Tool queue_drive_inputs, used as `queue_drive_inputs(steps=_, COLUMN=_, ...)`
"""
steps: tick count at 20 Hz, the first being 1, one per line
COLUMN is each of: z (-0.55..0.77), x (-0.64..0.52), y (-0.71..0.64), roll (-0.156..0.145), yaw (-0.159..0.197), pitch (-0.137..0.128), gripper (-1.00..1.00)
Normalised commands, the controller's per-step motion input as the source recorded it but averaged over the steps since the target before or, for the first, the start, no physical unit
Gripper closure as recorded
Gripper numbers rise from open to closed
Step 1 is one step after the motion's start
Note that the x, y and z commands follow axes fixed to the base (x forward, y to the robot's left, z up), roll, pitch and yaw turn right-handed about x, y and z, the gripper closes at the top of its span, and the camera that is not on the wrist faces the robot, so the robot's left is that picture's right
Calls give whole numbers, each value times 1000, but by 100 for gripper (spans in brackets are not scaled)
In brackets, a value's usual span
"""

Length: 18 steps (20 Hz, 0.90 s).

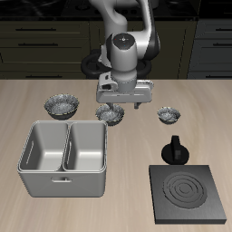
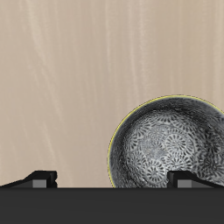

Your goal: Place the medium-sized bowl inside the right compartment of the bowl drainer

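The medium-sized bowl (image 1: 110,113), a round silvery-grey metal dish with a dark speckled inside and a crinkled rim, sits upright on my pale wooden worktop (image 1: 127,190), just behind the far wall of the bowl drainer. From my wrist camera the same bowl (image 2: 171,144) shows its patterned inside, and its rim runs about midway between my fingertips (image 2: 194,179).

My tool (image 1: 118,101) hangs right over that bowl with its fingers spread apart, and it has hold of nothing; whether a finger touches the rim I cannot tell.

The bowl drainer (image 1: 65,184), a light grey rectangular metal bin with rounded corners and two deep square wells, stands nearer the worktop's front edge.

A slightly larger bowl of the same kind (image 1: 62,107) rests behind the drainer's other end, and the smallest similar bowl (image 1: 168,114) sits on the opposite side of my tool. Nearer the front lies a flat black square stove plate (image 1: 187,192) with ring marks, and a small black pot-like object (image 1: 174,150) stands just behind it.
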Motion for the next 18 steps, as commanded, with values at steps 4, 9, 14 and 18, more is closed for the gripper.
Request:
queue_drive_inputs(steps=4, z=-323, x=-16, y=30, roll=29, yaw=-18, pitch=38, gripper=-100)
queue_drive_inputs(steps=9, z=-272, x=-7, y=-23, roll=-15, yaw=0, pitch=33, gripper=-100)
queue_drive_inputs(steps=14, z=-66, x=3, y=40, roll=24, yaw=7, pitch=-7, gripper=100)
queue_drive_inputs(steps=18, z=122, x=34, y=-56, roll=1, yaw=-6, pitch=-11, gripper=100)
